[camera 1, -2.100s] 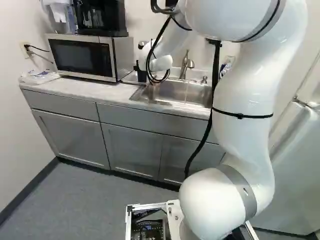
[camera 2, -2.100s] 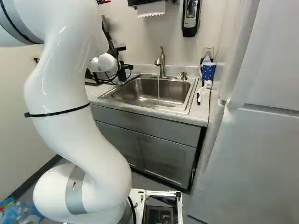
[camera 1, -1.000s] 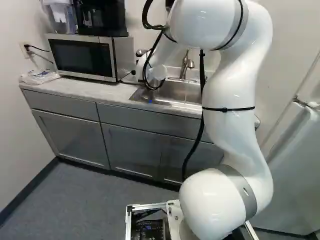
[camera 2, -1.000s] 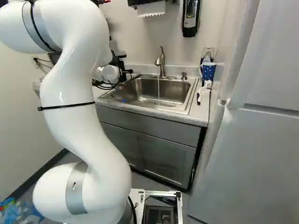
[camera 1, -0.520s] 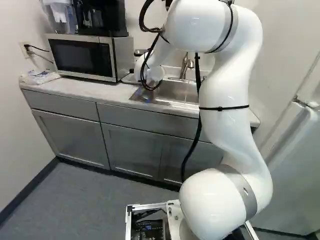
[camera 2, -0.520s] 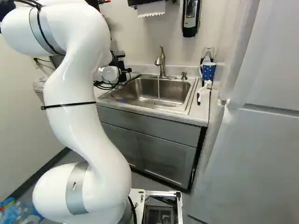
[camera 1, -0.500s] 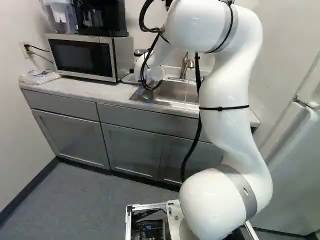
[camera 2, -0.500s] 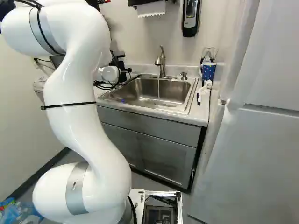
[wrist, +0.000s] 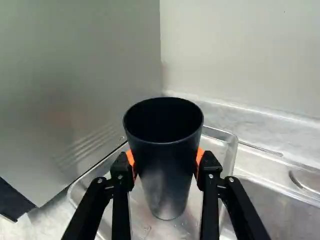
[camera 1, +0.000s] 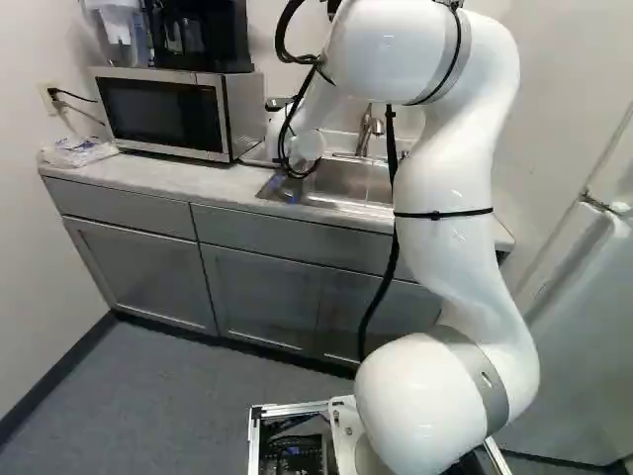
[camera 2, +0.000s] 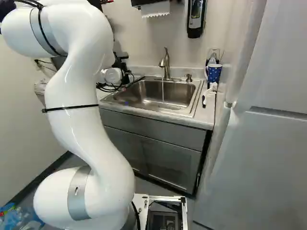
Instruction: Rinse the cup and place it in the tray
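In the right base view, black parts of my arm's gripper end (camera 2: 123,64) show beside the white wrist; the fingers are hidden. Seen from the wrist, my gripper (wrist: 166,162) is shut on the black cup (wrist: 167,167), an orange pad touching each side. The cup is upright, its mouth up, over the metal tray (wrist: 227,170); whether its base rests on the tray I cannot tell. Cup and tray are hidden behind the arm in the base views. Water runs from the faucet (camera 2: 165,62) into the sink (camera 2: 168,96).
The microwave (camera 1: 163,111) stands on the counter, its metal side (wrist: 80,75) close beside the tray. A wall rises behind the tray, and the sink adjoins its other side. A blue dotted mug (camera 2: 214,73) and a brush (camera 2: 209,91) are right of the sink.
Over the last two seconds the upper arm has shifted left in the left base view and right in the right base view, then stayed still over the last half second. The base has not moved.
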You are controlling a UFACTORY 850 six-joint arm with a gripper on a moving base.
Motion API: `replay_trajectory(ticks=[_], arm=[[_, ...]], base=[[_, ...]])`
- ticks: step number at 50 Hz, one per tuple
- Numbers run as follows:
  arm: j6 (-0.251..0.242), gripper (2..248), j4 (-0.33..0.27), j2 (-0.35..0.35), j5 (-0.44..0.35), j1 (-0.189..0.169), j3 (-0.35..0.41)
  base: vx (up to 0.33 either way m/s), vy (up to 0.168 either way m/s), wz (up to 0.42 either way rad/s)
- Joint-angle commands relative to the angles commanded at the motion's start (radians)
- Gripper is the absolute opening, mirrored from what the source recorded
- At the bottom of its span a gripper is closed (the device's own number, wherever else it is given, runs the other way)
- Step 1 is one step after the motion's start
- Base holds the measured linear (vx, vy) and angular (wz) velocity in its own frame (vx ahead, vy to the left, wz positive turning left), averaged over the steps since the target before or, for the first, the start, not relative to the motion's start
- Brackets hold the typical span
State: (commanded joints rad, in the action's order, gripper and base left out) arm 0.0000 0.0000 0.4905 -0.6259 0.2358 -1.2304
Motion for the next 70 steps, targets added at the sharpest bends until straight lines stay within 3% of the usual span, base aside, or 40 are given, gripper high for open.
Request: replay_trajectory(ticks=[20, 70], arm=[[0.000, 126, 0.000, -0.030, 0.000, -0.005, 0.010], [0.000, 126, 0.000, -0.265, 0.000, -0.096, 0.232]], base=[[0.000, 0.000, 0.000], [0.000, 0.000, 0.000]])
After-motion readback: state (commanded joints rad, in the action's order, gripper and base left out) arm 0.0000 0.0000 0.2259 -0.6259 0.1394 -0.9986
